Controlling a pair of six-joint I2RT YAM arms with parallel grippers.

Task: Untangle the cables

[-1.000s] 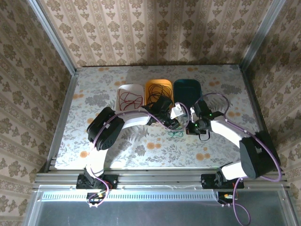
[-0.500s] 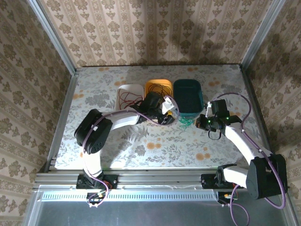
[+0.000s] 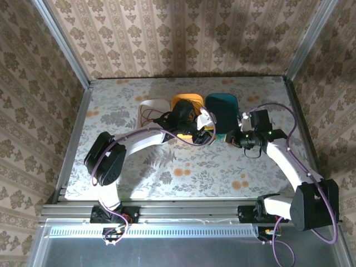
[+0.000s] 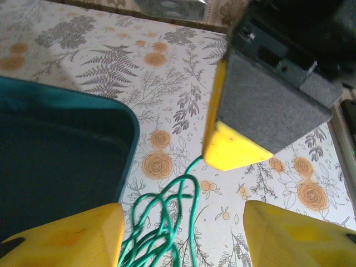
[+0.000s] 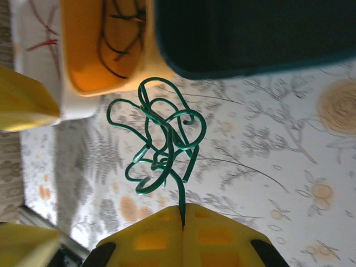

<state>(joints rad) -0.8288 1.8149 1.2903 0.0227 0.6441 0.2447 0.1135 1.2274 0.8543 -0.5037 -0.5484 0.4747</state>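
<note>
Right claw [image 5: 182, 216] pinches one end of the green cable [image 5: 161, 139]; the tangle lies just ahead of its tips. Left claw [image 4: 186, 236] stands spread (cable strands beyond its fingertips).

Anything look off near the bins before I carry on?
Nothing is spilled or damaged. One oddity: the green cable is a knotted bundle, pinched by one strand in the right gripper, outside the teal bin and near its rim. The left gripper stands open, short of its loops.

white arm links [image 3: 289, 167], black joints [image 3: 105, 161], purple cables [image 3: 273, 104] looped along them; yellow fingers [image 5: 150, 239] on the right end effector [image 5: 182, 222].
</note>
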